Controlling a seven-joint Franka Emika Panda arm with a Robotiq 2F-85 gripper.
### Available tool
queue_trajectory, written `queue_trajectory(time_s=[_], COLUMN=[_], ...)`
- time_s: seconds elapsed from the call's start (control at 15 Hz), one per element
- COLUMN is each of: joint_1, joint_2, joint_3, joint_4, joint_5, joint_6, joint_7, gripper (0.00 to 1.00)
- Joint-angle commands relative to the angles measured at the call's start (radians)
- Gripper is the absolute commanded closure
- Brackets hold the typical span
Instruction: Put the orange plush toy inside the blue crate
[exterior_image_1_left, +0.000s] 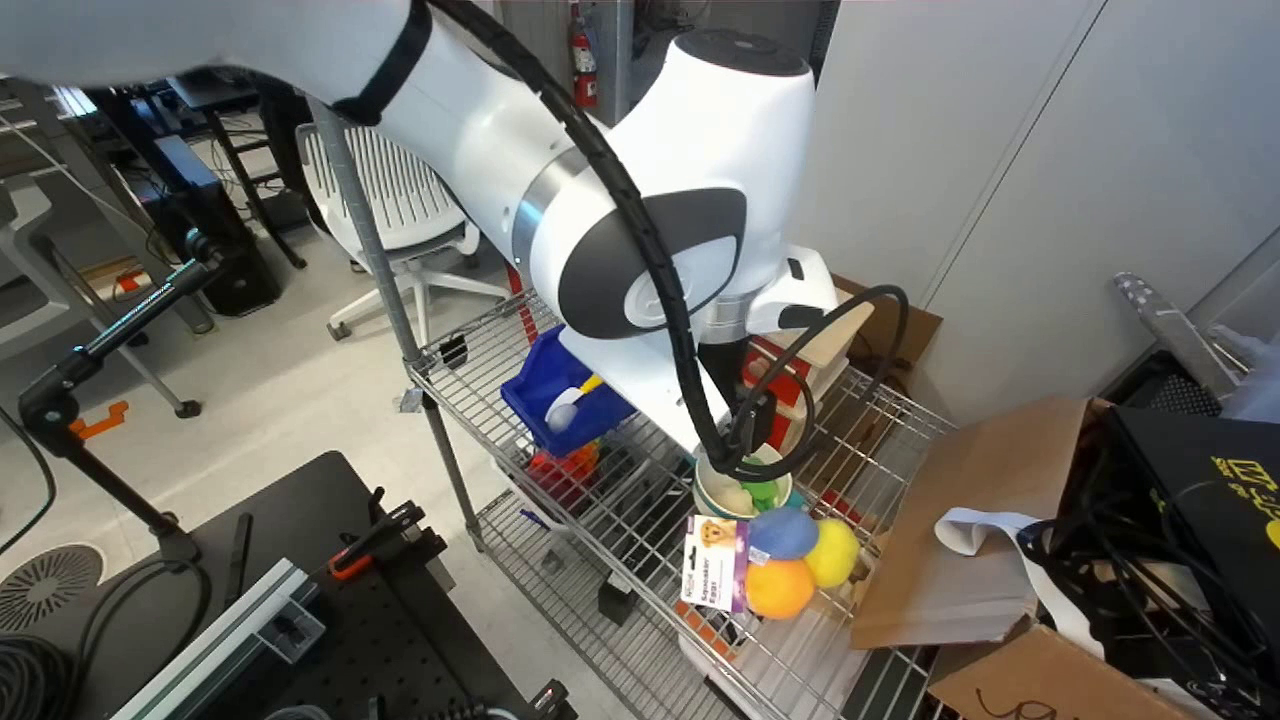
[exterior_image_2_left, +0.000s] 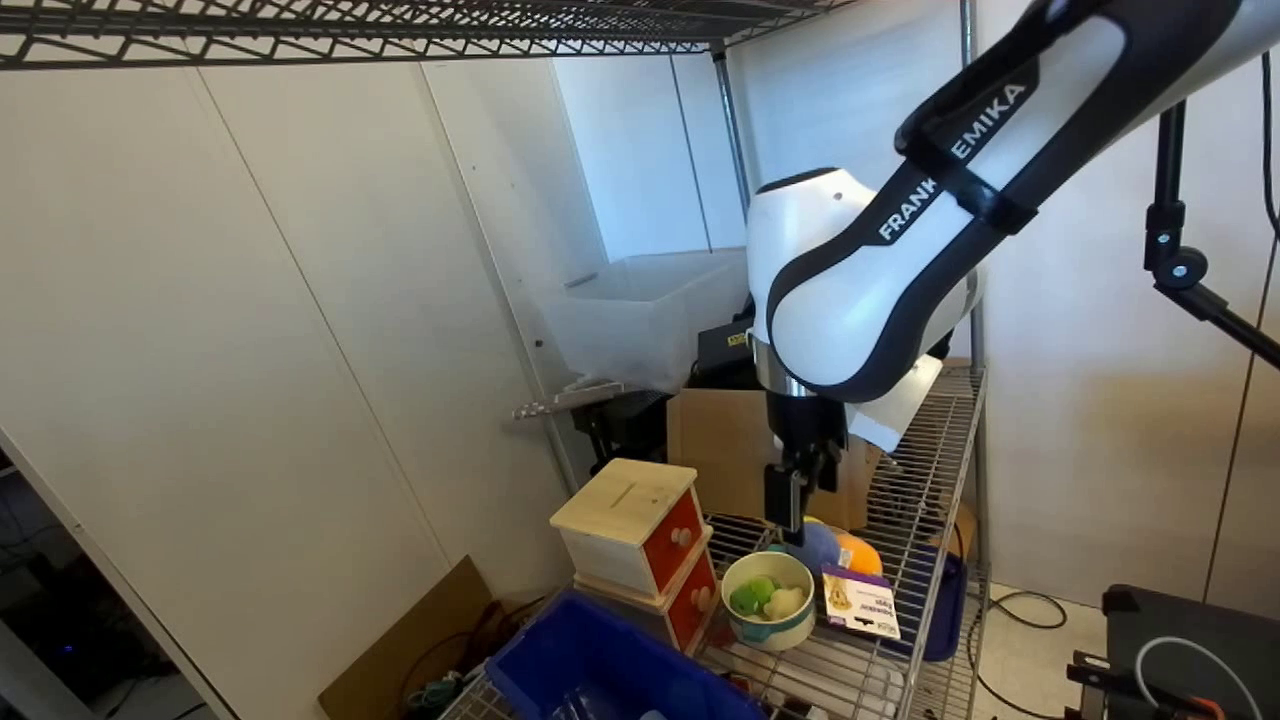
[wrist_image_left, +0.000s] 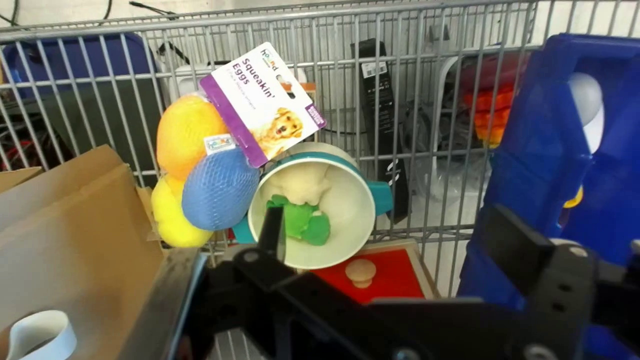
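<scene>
While the tool (wrist_image_left: 386, 225) gapes, the orange toy (wrist_image_left: 186, 130) lies below; blue crate (wrist_image_left: 530, 155) well apart.

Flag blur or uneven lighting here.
Wrist view: the blocky black gripper finger in front of the deep-blue plastic crate is blurred, while large lettering on the white-and-purple printed card reads clearly; in an exterior view, the pale rear wall panel looks bluish, brighter than the greyish panel at image left.

The plush toy (wrist_image_left: 187, 127) is orange, the crate (wrist_image_left: 535, 165) blue.
</scene>
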Motion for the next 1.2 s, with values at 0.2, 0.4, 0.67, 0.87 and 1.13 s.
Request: queue_trajectory(time_s=[0.2,0.4,0.67,0.87,1.13], joint_1=[-0.005,-0.005,-0.009,-0.011,-0.02], joint_2=[-0.002,-0.002,0.028,0.067,0.138], joint_3=[0.014,0.015,0.014,0.011,0.012], joint_4=[0.01,0.01,0.027,0.031,0.067], joint_5=[0.031,0.032,0.053,0.052,0.059], joint_6=[-0.035,-0.035,0.002,0.103,0.142], joint_7=[-0.044,-0.045,-0.02,0.003,0.043], gripper=[0.0,0.0,0.0,0.0,0.0])
